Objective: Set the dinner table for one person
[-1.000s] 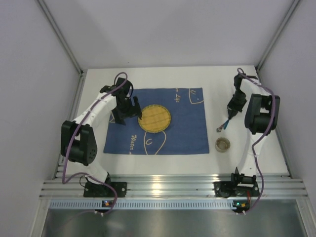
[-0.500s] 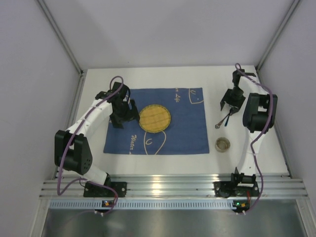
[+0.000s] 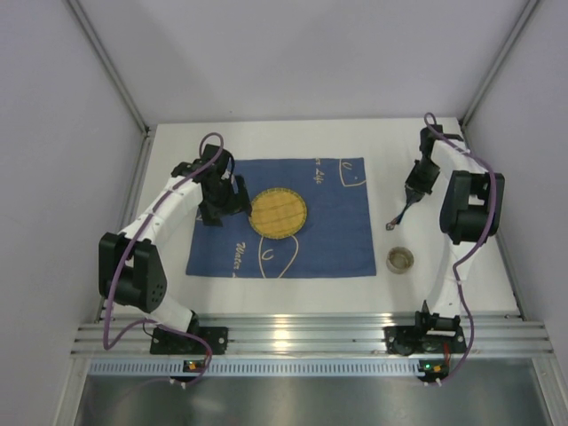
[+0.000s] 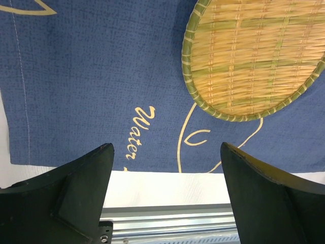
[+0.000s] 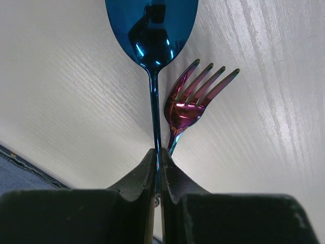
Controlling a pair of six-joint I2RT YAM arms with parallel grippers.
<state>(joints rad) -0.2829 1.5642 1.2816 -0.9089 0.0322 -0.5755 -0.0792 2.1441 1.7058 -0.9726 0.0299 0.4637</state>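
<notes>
The white dinner table [image 3: 293, 138] carries a blue cloth mat [image 3: 337, 240] with a round woven plate [image 3: 279, 212] on it. My left gripper [image 3: 224, 211] is open and empty, just left of the plate over the mat. In the left wrist view its fingers [image 4: 81, 183] spread wide above the mat's near edge, and the plate [image 4: 254, 56] lies at upper right. My right gripper [image 3: 412, 199] hangs right of the mat, shut [image 5: 158, 152] on the handle of a blue spoon [image 5: 151, 25]. A magenta fork [image 5: 193, 99] hangs beside it; its handle is hidden behind the finger.
A small round bowl [image 3: 401, 259] stands on the table near the mat's right front corner. The aluminium rail [image 3: 311, 337] runs along the near edge. Grey walls close in the back and both sides.
My left gripper has hardly moved, still at the plate's left edge. My right gripper has turned and shifted slightly towards the back with the cutlery.
</notes>
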